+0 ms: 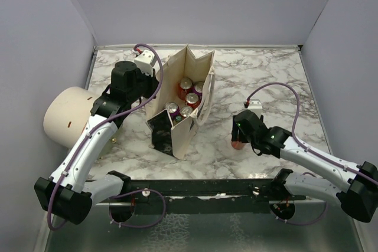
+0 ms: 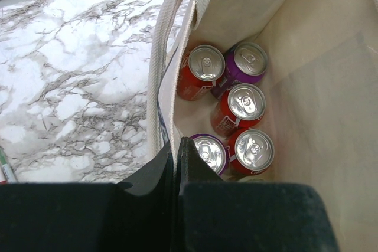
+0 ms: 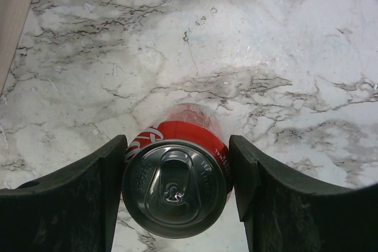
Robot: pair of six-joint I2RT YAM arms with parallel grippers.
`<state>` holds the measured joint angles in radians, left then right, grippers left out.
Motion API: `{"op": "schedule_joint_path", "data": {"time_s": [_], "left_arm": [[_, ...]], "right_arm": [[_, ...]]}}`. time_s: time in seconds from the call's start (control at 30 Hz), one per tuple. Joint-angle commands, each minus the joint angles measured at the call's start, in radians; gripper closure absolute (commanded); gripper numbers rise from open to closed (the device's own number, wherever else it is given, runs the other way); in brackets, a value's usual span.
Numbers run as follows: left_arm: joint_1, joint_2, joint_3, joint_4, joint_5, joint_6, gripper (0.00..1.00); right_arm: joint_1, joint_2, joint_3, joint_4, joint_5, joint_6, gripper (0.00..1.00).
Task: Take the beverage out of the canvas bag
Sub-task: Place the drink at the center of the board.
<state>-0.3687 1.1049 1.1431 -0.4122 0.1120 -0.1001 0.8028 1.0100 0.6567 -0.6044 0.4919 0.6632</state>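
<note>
Right wrist view: a red can [image 3: 176,187] stands upright between the jaws of the right gripper [image 3: 177,166], lid up, with one jaw against each side of its wall.
Right jaws: spread only to the can's width and pinching it. The marble table [image 3: 266,57] lies beneath and ahead of them. Whether the can's base rests on the table or hangs just clear cannot be told.
Left wrist view: the left gripper [image 2: 177,154] has its jaws pressed together on the rim of the canvas bag [image 2: 319,87], with the cloth nipped between them.
Bag contents: five can tops [image 2: 246,101] show just ahead of the left jaws, down inside the bag. Three are red and two purple, all upright and packed close.
Top external view: the bag stands open between the two grippers, touching the left jaws. It is well apart from the right jaws, off to their left.
Done: one beverage is out of the bag and down at table level, judging by its place in the right jaws.
Left to do: letting go of that can. Five more cans and a green item sit in the bag, and the task sentence does not say whether they must follow.
Left pinch, likely purpose: keeping the bag's mouth open and the bag from tipping.
</note>
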Motion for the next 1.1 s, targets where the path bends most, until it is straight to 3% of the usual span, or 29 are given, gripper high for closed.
{"op": "schedule_joint_path", "data": {"time_s": [0.0, 0.47, 0.67, 0.87, 1.07], "left_arm": [[0.000, -0.036, 0.029, 0.102, -0.003, -0.018, 1.00], [0.001, -0.029, 0.008, 0.110, -0.001, -0.050, 1.00], [0.001, -0.015, 0.022, 0.116, 0.008, -0.046, 1.00], [0.000, -0.021, 0.013, 0.158, 0.051, -0.042, 1.00], [0.001, -0.053, -0.037, 0.274, 0.078, -0.052, 1.00]], "right_arm": [[-0.001, 0.008, 0.007, 0.050, 0.040, 0.026, 0.69], [-0.001, -0.018, 0.062, -0.007, 0.039, 0.001, 0.16], [-0.001, -0.040, 0.125, -0.070, 0.059, -0.034, 0.04], [-0.001, -0.070, 0.266, 0.149, -0.244, -0.525, 0.04], [-0.001, 0.006, 0.507, 0.189, -0.480, -0.932, 0.04]]}}
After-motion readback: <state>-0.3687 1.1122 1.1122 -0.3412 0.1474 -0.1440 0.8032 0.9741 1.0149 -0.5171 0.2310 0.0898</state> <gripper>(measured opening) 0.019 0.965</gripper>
